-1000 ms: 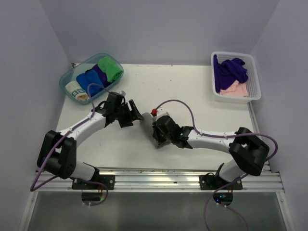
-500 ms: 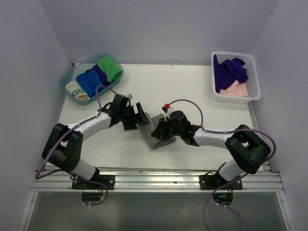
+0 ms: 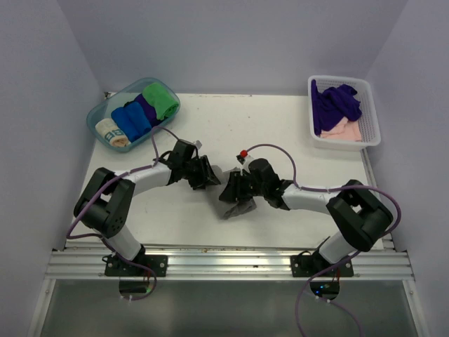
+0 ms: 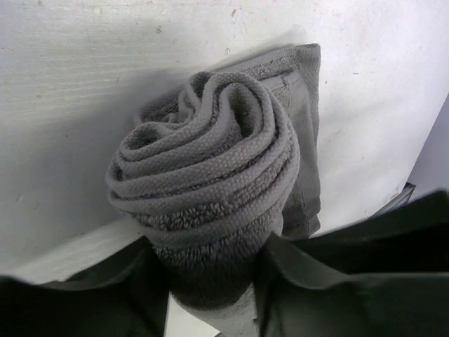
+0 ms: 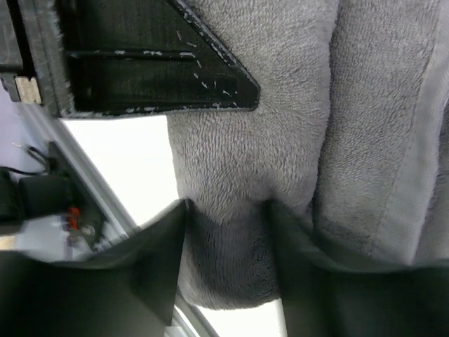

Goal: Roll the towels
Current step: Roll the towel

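A grey towel [image 3: 240,206] lies mid-table, rolled into a spiral [image 4: 203,175]. My left gripper [image 3: 210,177] [image 4: 210,281] comes at it from the left, its jaws pressing both sides of the roll's near end. From the right, my right gripper [image 3: 230,189] [image 5: 226,232] has a thick fold of the same grey towel [image 5: 280,126] pinched between its fingers. A dark purple towel [image 3: 337,105] and a pale pink towel [image 3: 345,130] lie loose in the white basket [image 3: 372,121] at the back right.
A blue tub [image 3: 98,112] at the back left holds several rolled towels: green [image 3: 160,100], blue [image 3: 130,119] and cream [image 3: 109,131]. A metal rail [image 3: 231,261] runs along the near table edge. Both arms meet at the table's middle.
My left gripper moved right onto the grey roll and its jaws narrowed around it. The right gripper's jaws widened, with the towel still between them. The towel looks more bunched between the grippers.
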Robot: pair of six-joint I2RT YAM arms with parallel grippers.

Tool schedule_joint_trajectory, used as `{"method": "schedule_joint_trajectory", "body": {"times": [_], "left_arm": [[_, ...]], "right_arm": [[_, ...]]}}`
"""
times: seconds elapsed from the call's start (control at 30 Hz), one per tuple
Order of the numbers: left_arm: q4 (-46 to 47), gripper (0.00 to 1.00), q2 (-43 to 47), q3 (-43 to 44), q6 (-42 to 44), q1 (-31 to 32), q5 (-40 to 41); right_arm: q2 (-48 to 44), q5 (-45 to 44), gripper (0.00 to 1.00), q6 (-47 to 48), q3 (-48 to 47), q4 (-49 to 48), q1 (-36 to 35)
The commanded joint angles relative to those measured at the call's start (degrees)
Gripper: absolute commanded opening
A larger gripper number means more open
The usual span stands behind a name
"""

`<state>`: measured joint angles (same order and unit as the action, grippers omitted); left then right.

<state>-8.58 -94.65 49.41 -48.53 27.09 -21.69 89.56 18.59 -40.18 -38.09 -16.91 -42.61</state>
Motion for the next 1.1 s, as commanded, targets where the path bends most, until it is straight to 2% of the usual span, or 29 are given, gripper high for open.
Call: {"method": "schedule_joint_trajectory", "body": {"times": [0.0,0.07,0.13,0.27,0.33,0.5,0.8,0.83,0.93,0.97,1.07], "left_arm": [[-0.2,0.39,-1.2,1.2,1.2,1.0,0.6],[-1.5,0.31,-1.3,1.7,1.6,1.0,1.2],[-2.3,0.24,-1.4,2.0,2.2,1.0,1.4],[-3.1,0.22,-1.2,2.0,2.4,1.0,1.4],[-3.3,0.21,-1.2,1.9,2.5,1.0,1.7],[-3.8,0.20,-0.8,2.2,2.8,1.0,1.7],[-6.3,0.20,-0.2,3.3,4.5,1.0,1.8],[-6.6,0.20,-0.2,3.5,5.0,1.0,1.7],[-7.4,0.19,-0.4,4.1,6.8,1.0,0.2],[-8.0,0.19,-0.6,4.2,7.2,1.0,-0.2],[-9.1,0.19,-1.2,4.4,8.7,1.1,-1.2]], "right_arm": [[-2.8,-4.9,0.59,6.8,-3.4,15.4,-0.2],[-6.9,-8.3,0.67,9.4,-4.2,20.2,0.6],[-10.9,-10.1,0.70,11.2,-4.7,23.5,1.1],[-14.8,-13.7,0.72,12.3,-4.9,25.3,2.9],[-15.0,-14.2,0.72,12.0,-4.5,25.2,4.3],[-10.3,-18.4,0.58,10.8,-7.1,28.8,5.3],[-1.6,-17.2,0.55,14.4,-10.4,30.2,5.3],[-0.4,-17.2,0.53,14.9,-10.4,29.8,5.3],[1.1,-18.1,0.38,15.1,-10.4,29.7,5.3],[1.3,-18.4,0.29,15.2,-10.4,29.5,5.3],[2.3,-20.3,0.12,16.4,-11.2,29.6,5.4]]}}
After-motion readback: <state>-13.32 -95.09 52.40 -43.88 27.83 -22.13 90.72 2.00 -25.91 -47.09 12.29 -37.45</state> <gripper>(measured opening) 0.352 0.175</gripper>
